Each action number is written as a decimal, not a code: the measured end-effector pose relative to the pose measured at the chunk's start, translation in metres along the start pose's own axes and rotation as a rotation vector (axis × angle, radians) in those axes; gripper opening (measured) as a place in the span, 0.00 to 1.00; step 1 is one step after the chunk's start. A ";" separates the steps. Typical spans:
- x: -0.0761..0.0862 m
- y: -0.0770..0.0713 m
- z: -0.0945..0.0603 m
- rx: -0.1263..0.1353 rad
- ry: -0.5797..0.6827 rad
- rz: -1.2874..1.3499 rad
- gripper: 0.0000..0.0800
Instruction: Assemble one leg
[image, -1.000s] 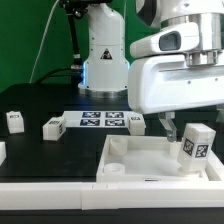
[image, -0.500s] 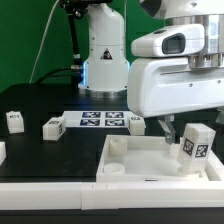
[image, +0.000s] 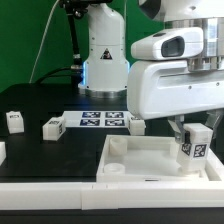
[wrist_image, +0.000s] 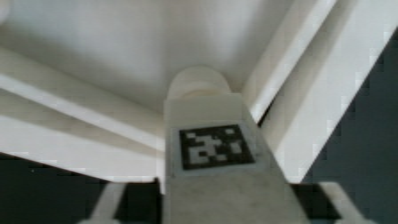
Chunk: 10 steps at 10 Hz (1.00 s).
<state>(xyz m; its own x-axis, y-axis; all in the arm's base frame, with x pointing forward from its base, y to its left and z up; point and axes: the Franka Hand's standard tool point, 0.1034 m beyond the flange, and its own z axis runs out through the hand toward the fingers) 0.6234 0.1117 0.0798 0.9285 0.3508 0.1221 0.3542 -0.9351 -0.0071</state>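
My gripper (image: 192, 132) is shut on a white leg (image: 194, 145) with a black-and-white marker on its face. It holds the leg upright over the right side of the large white square tray-like piece (image: 140, 153). In the wrist view the leg (wrist_image: 217, 140) runs out from between my fingers (wrist_image: 125, 203), with its rounded tip over the tray's inner corner (wrist_image: 107, 50). Three more legs lie on the black table: two at the exterior view's left (image: 15, 121) (image: 52, 127) and one beside the marker board (image: 136, 123).
The marker board (image: 100, 120) lies flat behind the tray. The robot's white base (image: 103, 55) stands at the back. A white rail (image: 50, 190) runs along the table's front edge. Another white part (image: 2, 152) shows at the exterior view's left edge.
The gripper has closed around the leg. The other parts have not moved.
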 end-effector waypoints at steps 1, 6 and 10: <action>0.000 0.000 0.000 0.002 0.000 0.024 0.36; 0.000 0.000 0.001 0.040 0.025 0.453 0.36; 0.001 -0.001 0.002 0.084 0.060 0.944 0.36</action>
<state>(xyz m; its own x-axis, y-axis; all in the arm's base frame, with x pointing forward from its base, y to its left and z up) 0.6241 0.1130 0.0784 0.8287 -0.5540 0.0801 -0.5312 -0.8234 -0.1997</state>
